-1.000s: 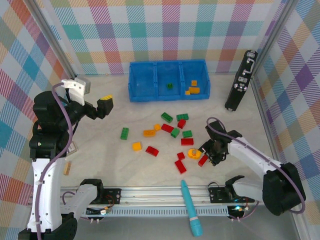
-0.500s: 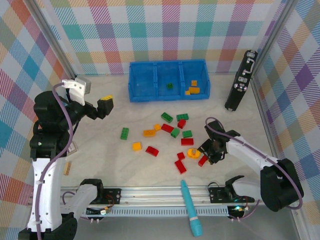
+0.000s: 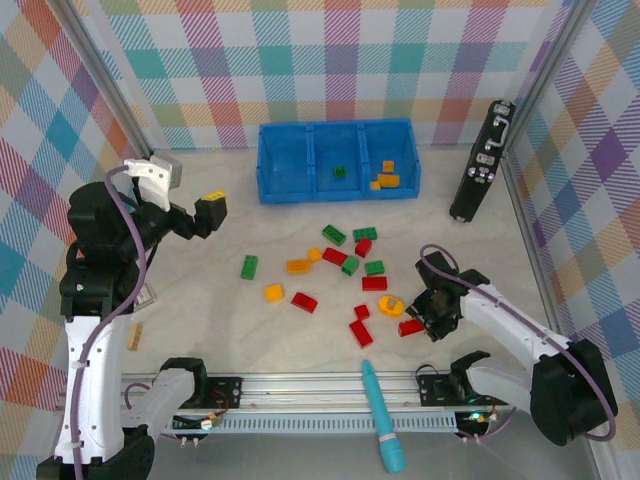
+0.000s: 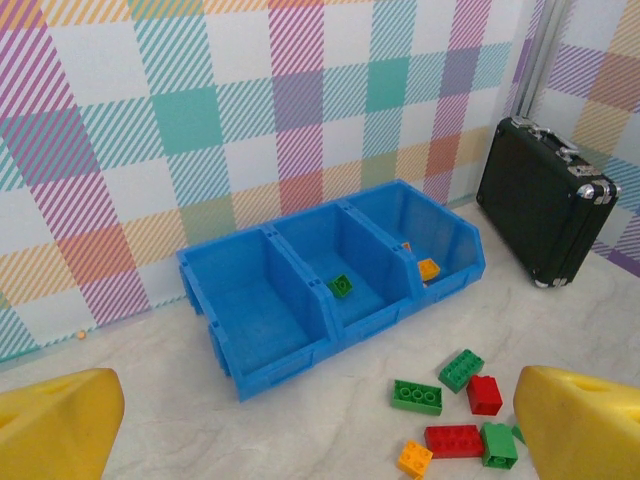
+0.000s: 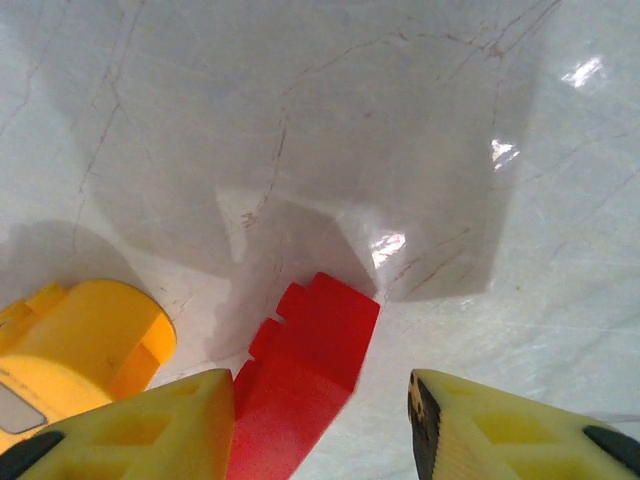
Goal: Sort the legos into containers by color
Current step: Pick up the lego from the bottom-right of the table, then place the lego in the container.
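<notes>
Red, green and yellow-orange legos [image 3: 350, 262] lie scattered mid-table. My right gripper [image 3: 427, 322] is low at the near right, open, straddling a red lego [image 3: 410, 327]. In the right wrist view this red lego [image 5: 310, 365] touches the left finger [image 5: 150, 430], with a gap to the right finger [image 5: 500, 430]. A round yellow lego [image 5: 80, 345] lies just to its left. The blue three-compartment container [image 3: 335, 192] stands at the back, a green lego [image 3: 340, 172] in its middle compartment and orange ones [image 3: 385, 178] in the right. My left gripper [image 3: 212, 212] hangs open and empty, high at the left.
A black case [image 3: 482, 160] leans at the back right wall. A teal pen-like tool [image 3: 383, 418] lies across the metal rail [image 3: 300, 385] at the near edge. A lone green lego [image 3: 249, 267] lies left of the cluster. Checked walls close in the table.
My right gripper has narrowed its jaws and shifted slightly right and nearer, and the red lego moved a little with it. The left arm has not moved.
</notes>
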Robot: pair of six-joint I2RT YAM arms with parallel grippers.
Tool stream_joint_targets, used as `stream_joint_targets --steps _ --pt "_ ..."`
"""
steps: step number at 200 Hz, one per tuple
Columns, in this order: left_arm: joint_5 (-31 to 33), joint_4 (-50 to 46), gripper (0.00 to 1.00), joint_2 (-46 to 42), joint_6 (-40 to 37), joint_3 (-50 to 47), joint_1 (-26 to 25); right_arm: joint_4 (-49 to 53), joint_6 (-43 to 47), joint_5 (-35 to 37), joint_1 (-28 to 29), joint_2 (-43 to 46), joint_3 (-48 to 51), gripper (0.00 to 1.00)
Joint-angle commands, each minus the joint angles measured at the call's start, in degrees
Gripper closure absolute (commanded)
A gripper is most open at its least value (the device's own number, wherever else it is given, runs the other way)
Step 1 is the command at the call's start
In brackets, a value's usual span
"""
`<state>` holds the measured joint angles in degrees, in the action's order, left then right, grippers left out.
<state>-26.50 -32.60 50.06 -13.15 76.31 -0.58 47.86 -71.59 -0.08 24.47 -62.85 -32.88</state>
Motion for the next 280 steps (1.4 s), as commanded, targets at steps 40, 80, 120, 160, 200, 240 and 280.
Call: stream_joint_targets --steps 40,80,120,160,200,240,280 --pt "-1.3 2.2 0.0 -0.1 -0.6 -0.2 0.8 -2.9 0.5 0.1 0.4 -5.6 -0.5 0.43" --pt "-1.1 2.1 0.0 0.0 -0.8 -0.3 0.8 -4.4 1.2 0.3 0.6 -8.3 -0.3 0.52" --pt "-0.7 1.8 0.0 0.2 -0.9 -0.1 0.8 -5.4 2.5 1.2 0.8 -10.9 -1.4 0.64" --pt "-0.4 1.7 0.0 0.2 -1.2 -0.1 0.8 -1.3 12.5 8.2 0.5 -13.8 -13.0 0.74" --pt "0.7 1.4 0.0 -0.2 -1.7 -0.3 0.8 4.0 31.1 12.1 -3.1 -23.1 -36.2 0.74" --pt "1.9 1.0 0.0 -0.3 -2.3 -0.4 0.8 -2.3 48.5 10.3 -3.6 -38.1 -62.5 0.75" --pt "2.9 0.7 0.0 -0.1 -2.8 -0.4 0.8 -17.4 57.9 -0.1 -2.5 -52.8 -79.2 0.75"
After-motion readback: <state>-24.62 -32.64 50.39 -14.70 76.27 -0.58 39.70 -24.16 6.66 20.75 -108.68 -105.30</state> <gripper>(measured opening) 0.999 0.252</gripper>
